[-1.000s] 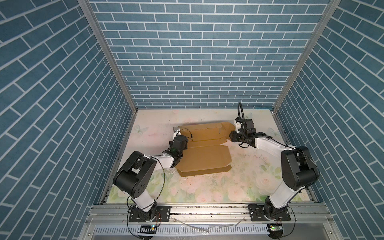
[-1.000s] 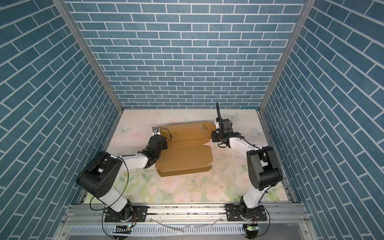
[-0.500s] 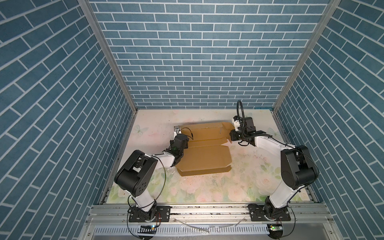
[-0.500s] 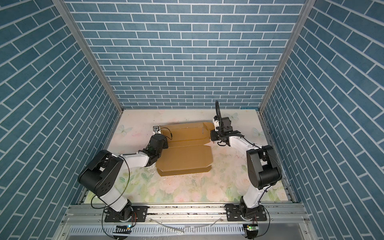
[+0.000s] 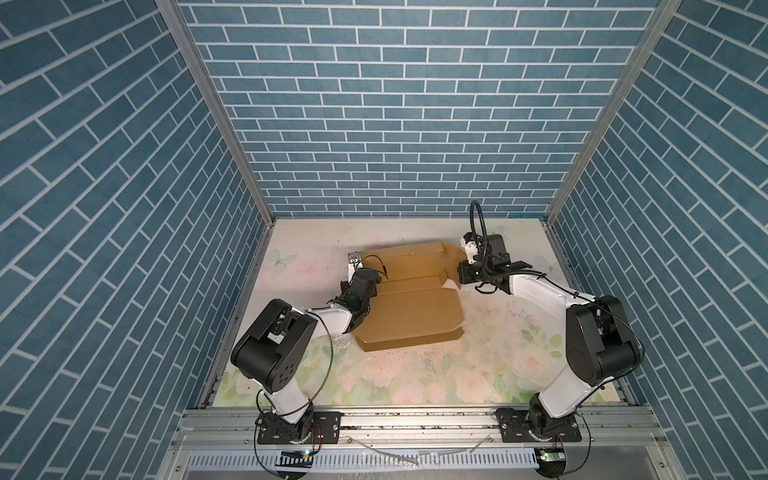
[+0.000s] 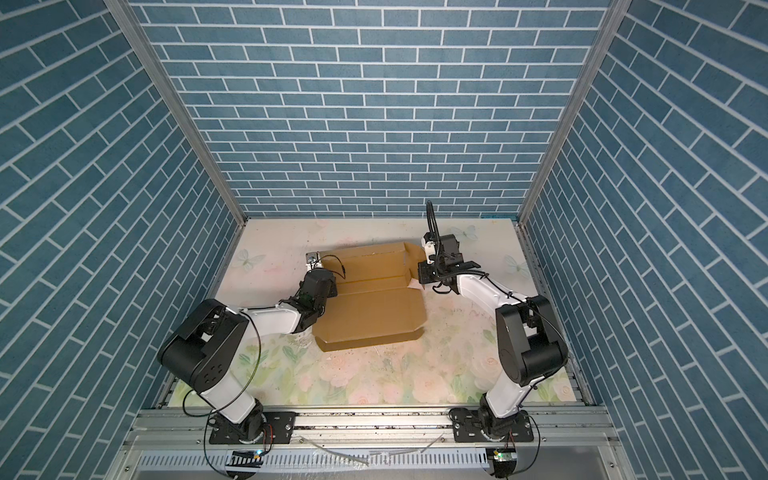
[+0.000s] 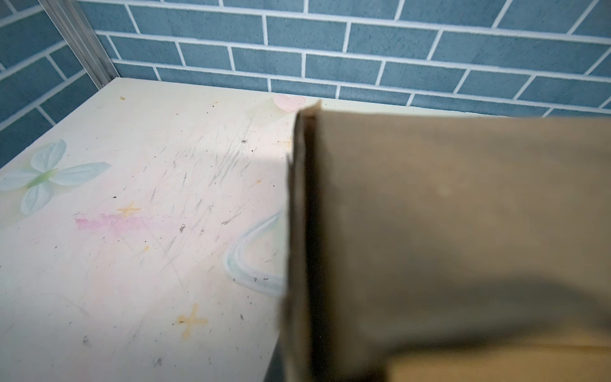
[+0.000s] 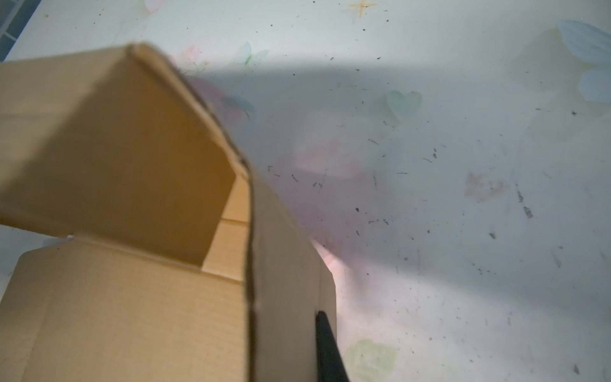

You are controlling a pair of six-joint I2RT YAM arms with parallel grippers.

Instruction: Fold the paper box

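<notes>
Position: the paper box (image 5: 411, 316) sits on the flowered table (image 5: 415, 374), partly folded, and shows in both top views, also at (image 6: 374, 318). Its broad front panel lies low, on the side toward the arm bases, with a narrow lip turned down along the near edge. Its rear panel stands tilted up, with the blue brick wall (image 5: 395, 124) beyond it.

Left arm: the left gripper (image 5: 368, 272) is at the box's left end, beside the rear panel. Jaws closed. In the top views the wrist hides the fingers. The left wrist view gives only a cardboard edge (image 7: 301, 231), close up and blurred, rising off the table. Whether cardboard is pinched, I cannot tell.

Right arm: the right gripper (image 5: 456, 275) is at the box's right end, clamped on the raised side flap (image 8: 284, 264). In the right wrist view one black finger (image 8: 327, 344) lies against the flap's outer face. The box interior is on the flap's other side.

The box lies between the two arms.
</notes>
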